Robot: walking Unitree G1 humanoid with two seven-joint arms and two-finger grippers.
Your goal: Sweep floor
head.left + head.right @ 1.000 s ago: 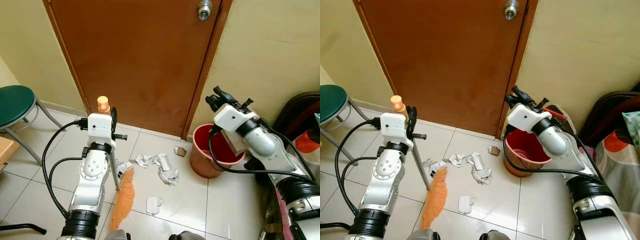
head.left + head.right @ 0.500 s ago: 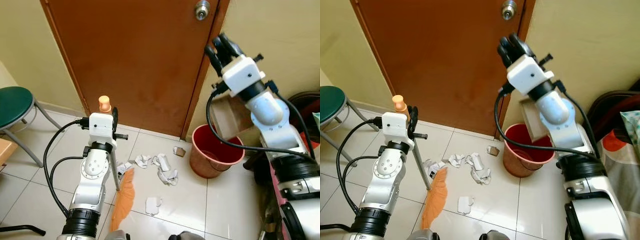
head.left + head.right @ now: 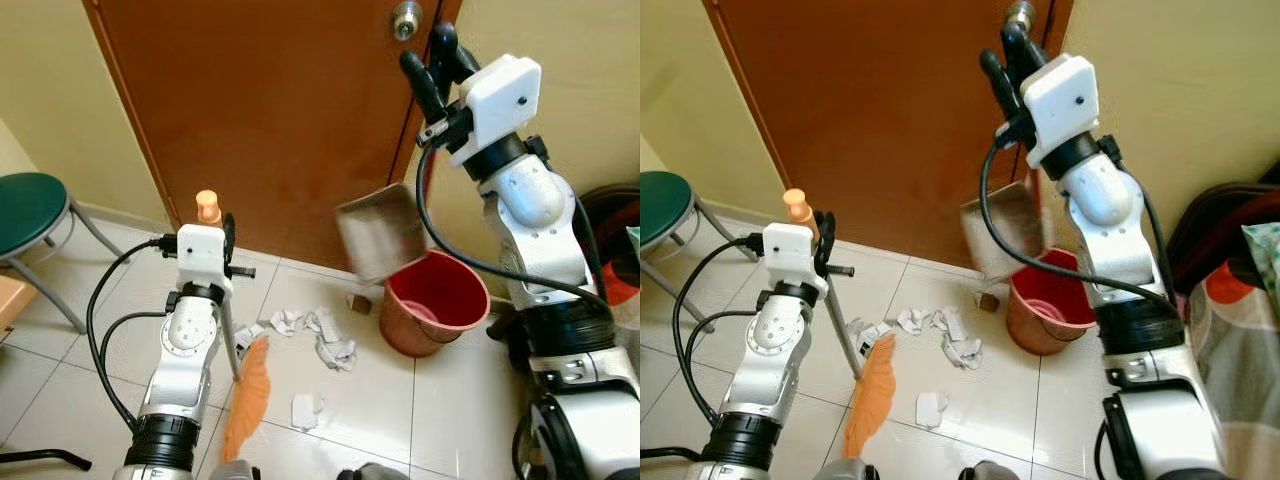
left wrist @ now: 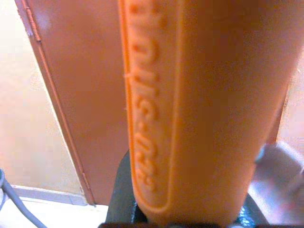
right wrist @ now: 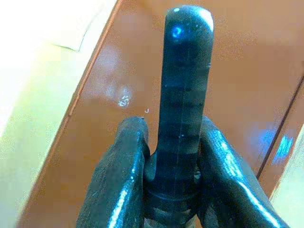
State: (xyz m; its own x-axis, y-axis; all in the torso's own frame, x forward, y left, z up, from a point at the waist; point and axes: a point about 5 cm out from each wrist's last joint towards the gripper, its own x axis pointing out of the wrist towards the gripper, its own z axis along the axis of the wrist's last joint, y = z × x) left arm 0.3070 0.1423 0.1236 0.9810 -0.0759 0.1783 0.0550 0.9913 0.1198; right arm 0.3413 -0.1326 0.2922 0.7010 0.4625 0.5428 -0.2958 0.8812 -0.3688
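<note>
Left eye view: my right gripper [image 3: 437,62] clamps the dustpan [image 3: 378,236] handle at one o'clock; my left gripper [image 3: 222,243] grips the broom [image 3: 247,392] at nine, paper scraps [image 3: 322,335] ahead on the floor [image 3: 370,400].

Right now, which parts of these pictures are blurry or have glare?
In the left eye view the dustpan hanging under the right gripper is motion-smeared, while the broom and paper scraps are sharp. The left wrist view is a soft close-up of the orange handle. The right wrist view shows glare on the fingers.

orange broom [image 3: 247,398] bristles on floor, grey dustpan [image 3: 377,237] tilted above red bucket [image 3: 433,315], crumpled paper scraps [image 3: 320,335]
</note>
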